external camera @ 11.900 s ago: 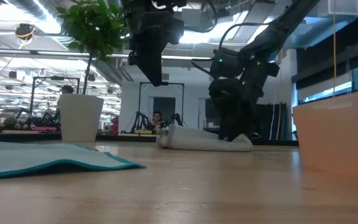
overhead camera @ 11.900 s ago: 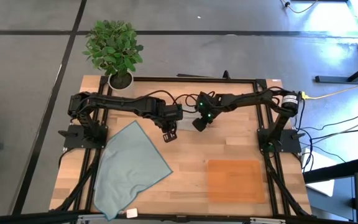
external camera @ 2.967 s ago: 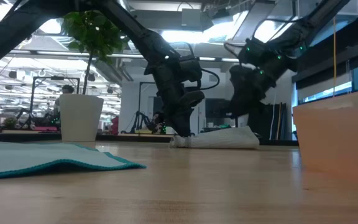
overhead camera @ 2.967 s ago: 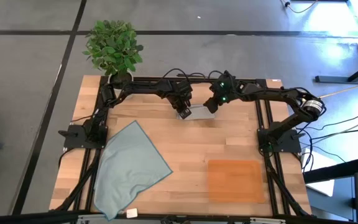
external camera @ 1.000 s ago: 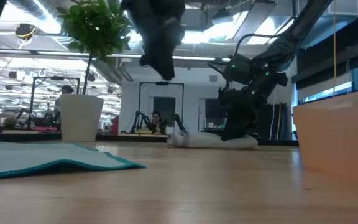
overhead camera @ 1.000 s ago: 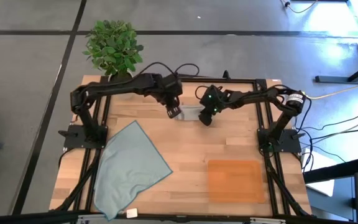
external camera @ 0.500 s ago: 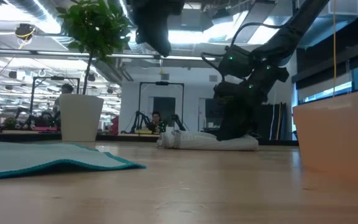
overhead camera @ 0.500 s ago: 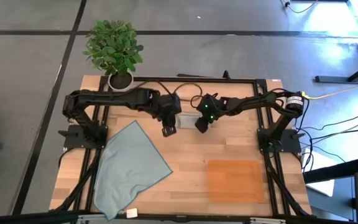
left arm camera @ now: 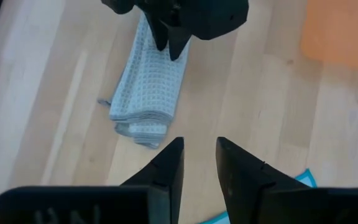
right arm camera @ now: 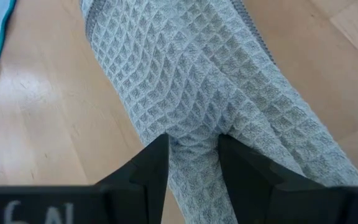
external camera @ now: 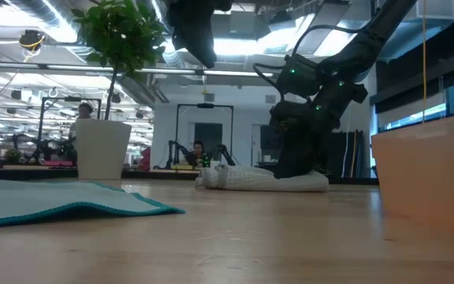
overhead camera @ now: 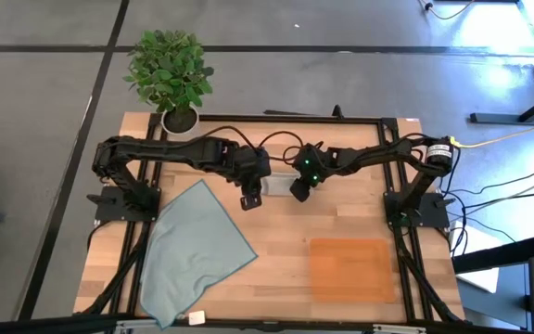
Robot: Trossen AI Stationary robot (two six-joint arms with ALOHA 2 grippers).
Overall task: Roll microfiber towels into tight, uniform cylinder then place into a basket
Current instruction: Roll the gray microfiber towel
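Observation:
The light grey towel (overhead camera: pixel 274 183) lies rolled into a short cylinder on the table's far middle; it also shows in the low view (external camera: pixel 251 178) and the left wrist view (left arm camera: pixel 148 93). My right gripper (overhead camera: pixel 299 190) is shut on its right end. My left gripper (overhead camera: pixel 251 198) hovers open and empty just left of and nearer than the roll, high above the table in the low view (external camera: pixel 199 39). The pale blue towel (overhead camera: pixel 193 250) lies spread flat at the near left. The orange basket (overhead camera: pixel 350 269) sits at the near right. My right gripper pinches the roll's right end (right arm camera: pixel 194 118) between its two fingers, with the waffle cloth bunched up between them. The fingers (external camera: pixel 294 167) come down from above, slanting from the right, across the roll. The roll lies on the table along its length.
A white pot with a green plant (overhead camera: pixel 180 119) stands at the far left corner. The basket's wall (external camera: pixel 428 173) rises at the right in the low view. Bare wood lies between the roll, the blue towel and the basket.
My left gripper has risen higher above the table. My right gripper has stayed at the roll's right end; the roll has stayed in place and kept its shape.

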